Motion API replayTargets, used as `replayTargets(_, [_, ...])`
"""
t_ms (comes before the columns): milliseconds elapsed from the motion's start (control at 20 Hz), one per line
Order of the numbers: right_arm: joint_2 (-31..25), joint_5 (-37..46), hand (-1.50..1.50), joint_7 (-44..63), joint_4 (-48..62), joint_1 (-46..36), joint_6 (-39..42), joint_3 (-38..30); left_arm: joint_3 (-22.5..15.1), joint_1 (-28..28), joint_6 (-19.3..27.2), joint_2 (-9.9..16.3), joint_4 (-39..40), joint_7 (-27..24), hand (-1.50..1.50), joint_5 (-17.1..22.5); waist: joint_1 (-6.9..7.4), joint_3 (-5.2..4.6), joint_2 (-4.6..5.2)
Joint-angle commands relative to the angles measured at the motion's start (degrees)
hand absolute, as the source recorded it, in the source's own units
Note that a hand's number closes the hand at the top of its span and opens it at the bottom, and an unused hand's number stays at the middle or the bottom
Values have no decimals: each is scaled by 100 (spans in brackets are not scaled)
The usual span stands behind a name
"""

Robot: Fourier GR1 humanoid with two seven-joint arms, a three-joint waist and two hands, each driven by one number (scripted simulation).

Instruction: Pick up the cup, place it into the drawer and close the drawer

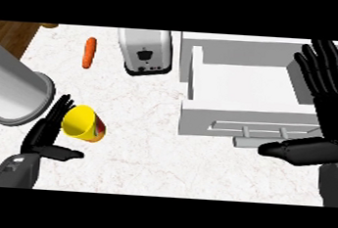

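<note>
A yellow cup (83, 122) with a red and yellow side stands on the white marble counter (148, 154) at the lower left. My left hand (47, 130) is open right beside it on its left, fingers straight along the cup's side and thumb pointing right below it. The white drawer (242, 93) stands pulled out at the right, its inside bare, with a bar handle (261, 141) on its front. My right hand (321, 110) is open over the drawer's right edge, fingers pointing up and thumb lying across by the handle.
A large grey cylinder (14, 87) lies at the left edge, just above my left hand. A white toaster (145, 51) stands at the top centre, and an orange carrot (89, 52) lies to its left. Brown wood floor shows at the top left corner.
</note>
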Motion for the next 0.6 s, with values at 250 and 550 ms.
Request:
replayTargets(250, [159,220,-150,-192,195,-25,-89,149,35,-343,-46,-265,487,-810,-150,-89,-59,-10,39])
replayTargets(550, [-69,-39,-150,205,-5,-193,8,-52,51,-611,-257,-94,658,-726,-150,-116,-104,-11,38])
